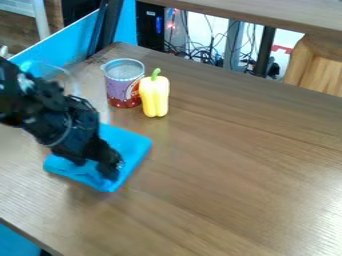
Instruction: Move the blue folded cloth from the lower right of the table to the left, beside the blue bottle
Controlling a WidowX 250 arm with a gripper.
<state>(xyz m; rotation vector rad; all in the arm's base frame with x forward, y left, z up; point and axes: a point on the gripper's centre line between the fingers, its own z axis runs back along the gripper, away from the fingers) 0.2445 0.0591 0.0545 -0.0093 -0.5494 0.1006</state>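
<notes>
The black gripper (107,169) meets smooth blue plastic (135,145) (roughly rectangular).

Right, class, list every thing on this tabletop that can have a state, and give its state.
Gripper, lowered at the blue piece
Blue piece, lying flat, partly hidden under the gripper
Can, upright; open or sealed, cannot tell
Yellow pepper, standing upright, stem up, beside the can

Table (234,170) with can (123,82), pepper (154,96), blue item (134,147)
</notes>
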